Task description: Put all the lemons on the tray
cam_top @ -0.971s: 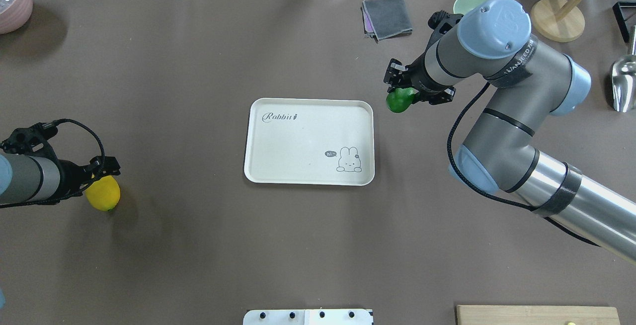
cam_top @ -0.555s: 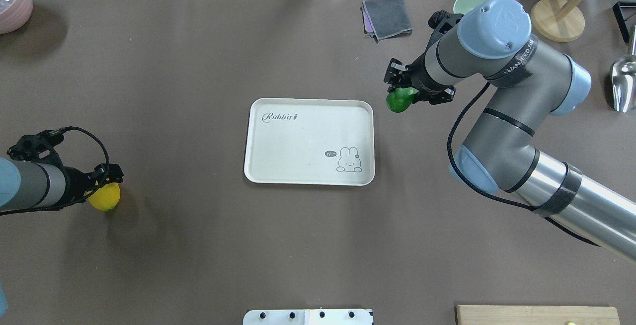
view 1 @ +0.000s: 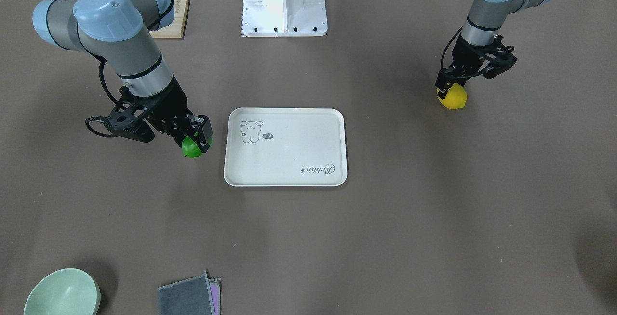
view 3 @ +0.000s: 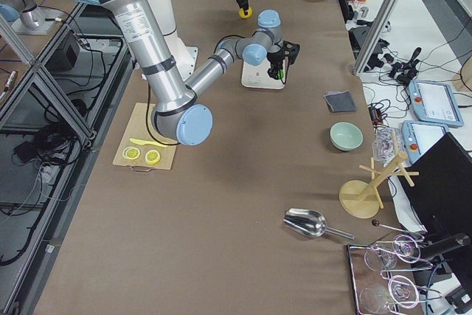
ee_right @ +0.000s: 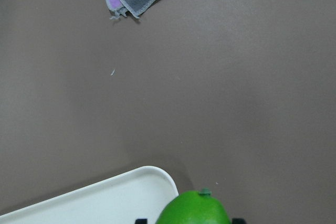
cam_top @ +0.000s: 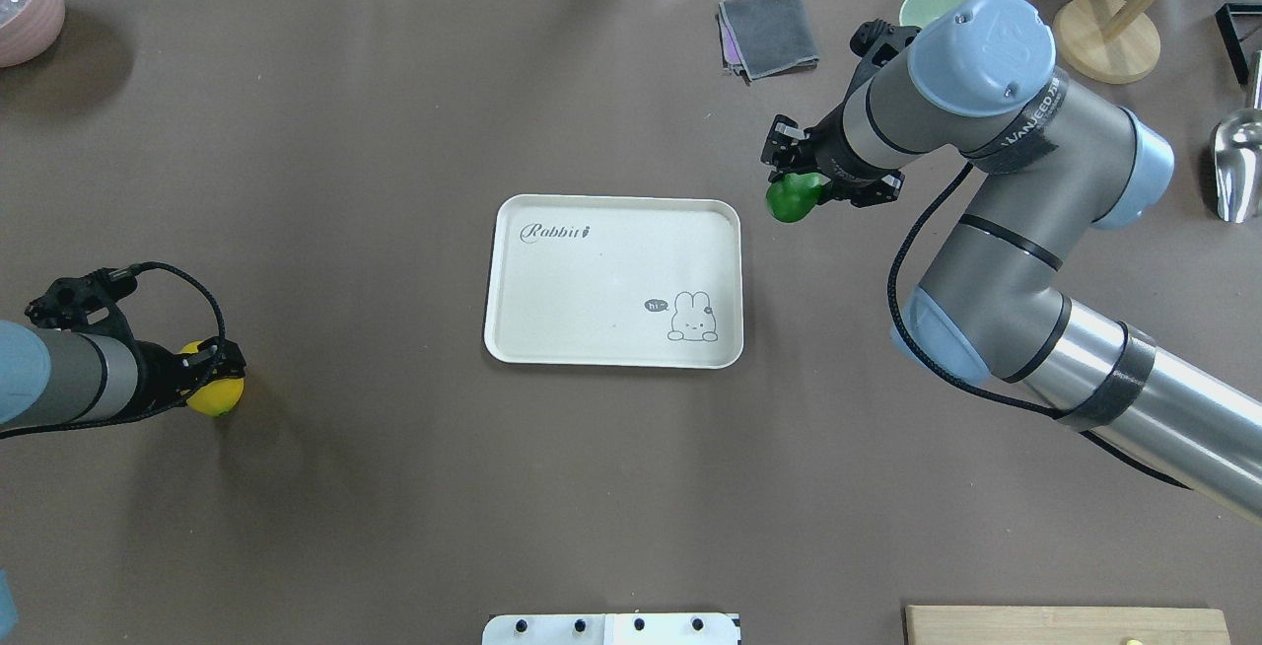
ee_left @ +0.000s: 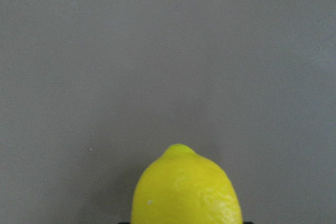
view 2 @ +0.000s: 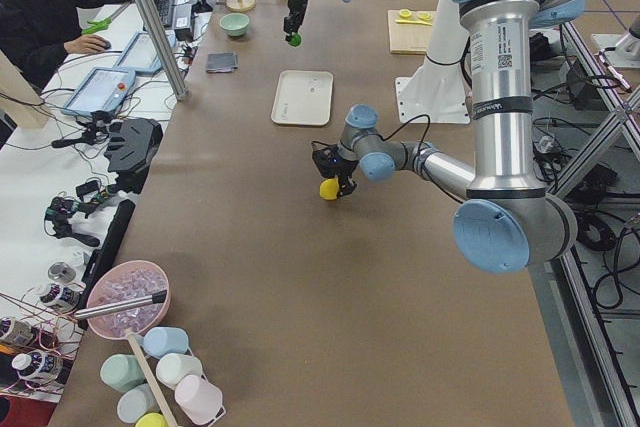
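The tray lies at the centre of the desk. The right lemon, held in the right gripper, is just outside the tray's far right corner. The left lemon sits to the left of the tray, well apart from it, under the left gripper. A cloth and a bowl lie side by side behind the right lemon. A board lies at the near right edge.
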